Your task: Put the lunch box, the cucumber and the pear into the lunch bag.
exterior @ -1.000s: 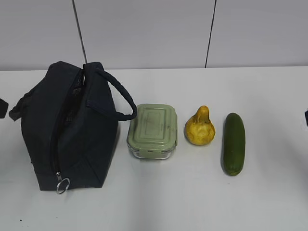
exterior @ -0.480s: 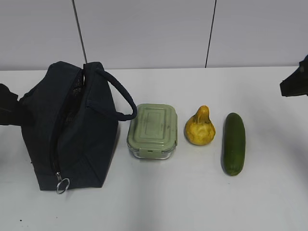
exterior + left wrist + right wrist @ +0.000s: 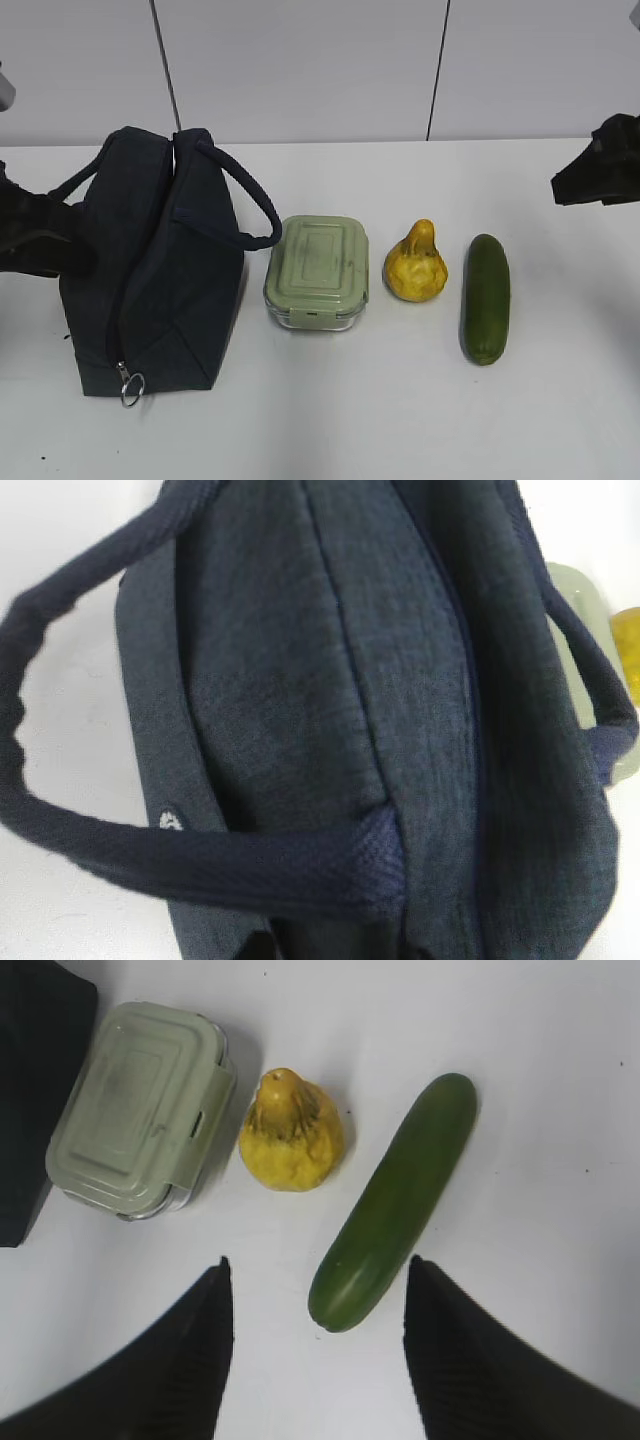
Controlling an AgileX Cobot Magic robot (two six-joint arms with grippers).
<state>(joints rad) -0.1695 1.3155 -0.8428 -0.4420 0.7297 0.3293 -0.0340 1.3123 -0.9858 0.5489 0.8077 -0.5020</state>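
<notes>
The navy lunch bag stands at the left, its zipper ring pull at the near end. The lunch box, the pear and the cucumber lie in a row to its right. My left gripper is a dark shape against the bag's left side. The left wrist view is filled by bag fabric and a handle, and the jaws do not show. My right gripper hovers right of the cucumber. It is open and empty.
The items rest on a white table that ends at a pale wall behind. The right wrist view also shows the lunch box and the pear left of the cucumber.
My left gripper has come in from the left edge up to the bag, and the bag's left handle has risen. My right gripper has entered at the right edge and moved left.
</notes>
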